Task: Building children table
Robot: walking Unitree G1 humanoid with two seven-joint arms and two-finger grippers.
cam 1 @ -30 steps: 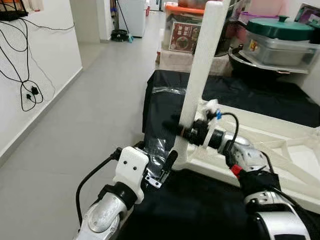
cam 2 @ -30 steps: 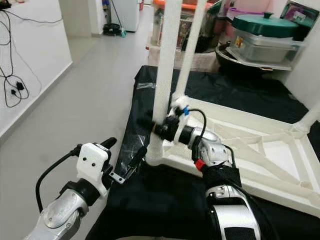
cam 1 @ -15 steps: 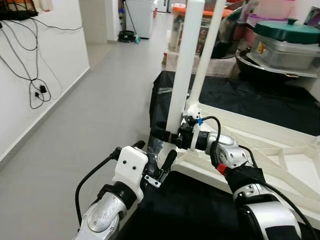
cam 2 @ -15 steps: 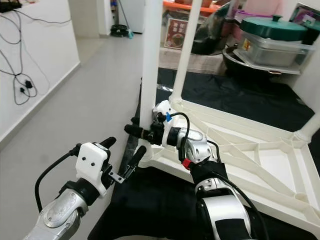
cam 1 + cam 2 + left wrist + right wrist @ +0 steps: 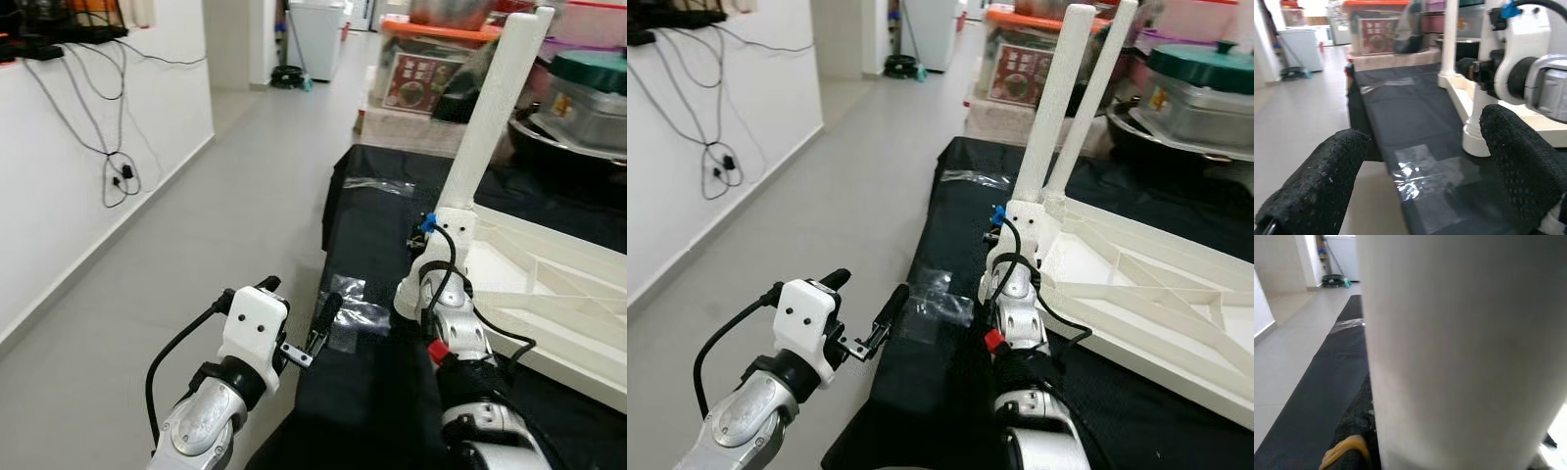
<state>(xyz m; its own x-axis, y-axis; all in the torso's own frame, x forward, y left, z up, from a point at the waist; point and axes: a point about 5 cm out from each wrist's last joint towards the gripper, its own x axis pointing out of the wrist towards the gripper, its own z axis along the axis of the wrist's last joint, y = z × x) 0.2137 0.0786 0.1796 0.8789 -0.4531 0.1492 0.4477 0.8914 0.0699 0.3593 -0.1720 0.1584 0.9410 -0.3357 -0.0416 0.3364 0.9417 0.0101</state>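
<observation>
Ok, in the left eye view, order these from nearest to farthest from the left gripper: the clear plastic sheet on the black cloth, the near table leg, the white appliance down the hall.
1. Clear plastic sheet: just ahead of the left gripper, on the black cloth.
2. Near table leg: to the gripper's right, upright on the overturned table frame.
3. White appliance: far down the hall, straight ahead.
</observation>
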